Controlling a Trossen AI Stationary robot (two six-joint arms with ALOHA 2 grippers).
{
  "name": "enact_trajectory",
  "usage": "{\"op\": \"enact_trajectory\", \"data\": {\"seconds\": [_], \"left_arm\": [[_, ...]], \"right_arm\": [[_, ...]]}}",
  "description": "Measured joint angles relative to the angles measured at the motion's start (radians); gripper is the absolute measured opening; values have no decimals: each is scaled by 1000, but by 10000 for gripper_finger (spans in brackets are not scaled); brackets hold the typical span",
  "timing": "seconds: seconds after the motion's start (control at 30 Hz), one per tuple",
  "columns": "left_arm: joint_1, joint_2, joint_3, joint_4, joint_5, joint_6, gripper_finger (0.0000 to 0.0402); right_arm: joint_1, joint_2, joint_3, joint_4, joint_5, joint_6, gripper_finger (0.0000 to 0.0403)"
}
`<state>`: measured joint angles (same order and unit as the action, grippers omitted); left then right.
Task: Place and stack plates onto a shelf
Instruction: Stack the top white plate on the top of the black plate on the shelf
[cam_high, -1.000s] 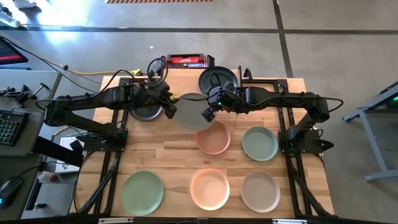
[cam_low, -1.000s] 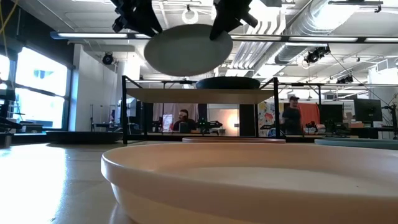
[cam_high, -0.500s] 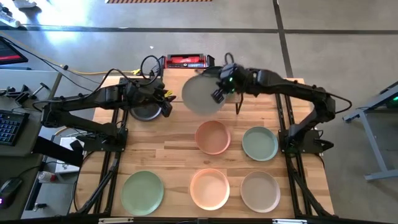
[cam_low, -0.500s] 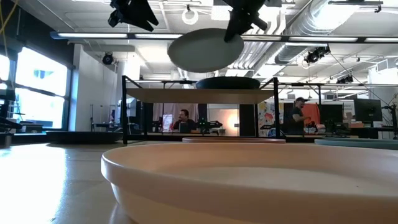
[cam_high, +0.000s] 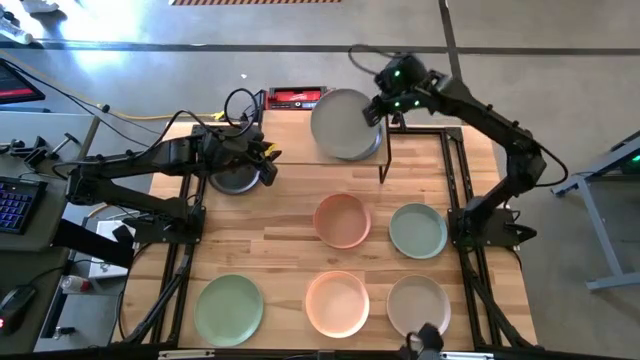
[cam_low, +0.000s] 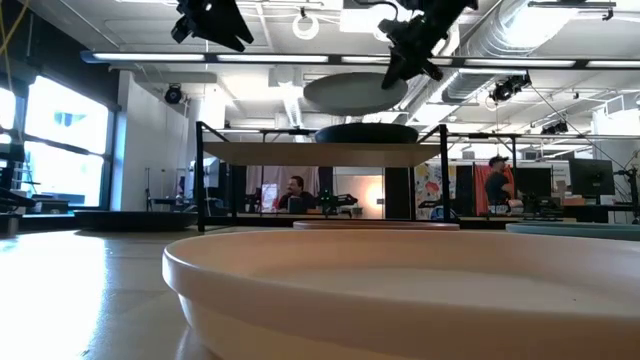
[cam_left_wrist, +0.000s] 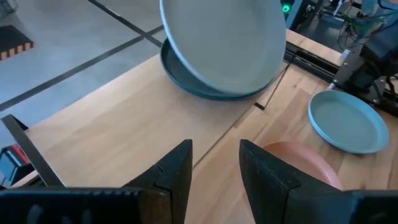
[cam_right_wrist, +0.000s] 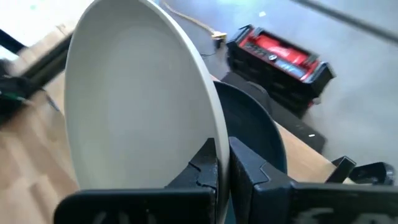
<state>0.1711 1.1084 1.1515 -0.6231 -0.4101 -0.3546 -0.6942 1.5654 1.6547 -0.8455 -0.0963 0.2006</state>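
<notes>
You are in the carrying step: the right gripper has the cream plate pinched by its rim, fingers closed tight on the edge, and holds it in the air over the far right part of the shelf. From the low view the plate hangs above the black plate that already sits on the shelf top, clear of it and not yet touching. The right wrist view shows the dark plate's rim just behind the cream one, so the two look roughly lined up (how well centred they are is hard to tell from here). My reading is that the next move is a level descent until the cream plate nests into the black one, and only then should you let the fingers part; keep the plate flat, since it seems slightly tilted in the wrist view. Your left gripper is spread open with nothing between its fingers, hovering over the left end of the table above the second black plate. The peach, green and beige plates wait on the table nearer you.
</notes>
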Motion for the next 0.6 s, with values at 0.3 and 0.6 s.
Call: {"op": "enact_trajectory", "data": {"seconds": [0.3,0.6], "left_arm": [[0,0,0,0,-48,-10,122],[0,0,0,0,-81,-11,122]], "right_arm": [[-213,8,0,5,-278,1,0],[-270,94,0,-4,-389,1,0]]}}
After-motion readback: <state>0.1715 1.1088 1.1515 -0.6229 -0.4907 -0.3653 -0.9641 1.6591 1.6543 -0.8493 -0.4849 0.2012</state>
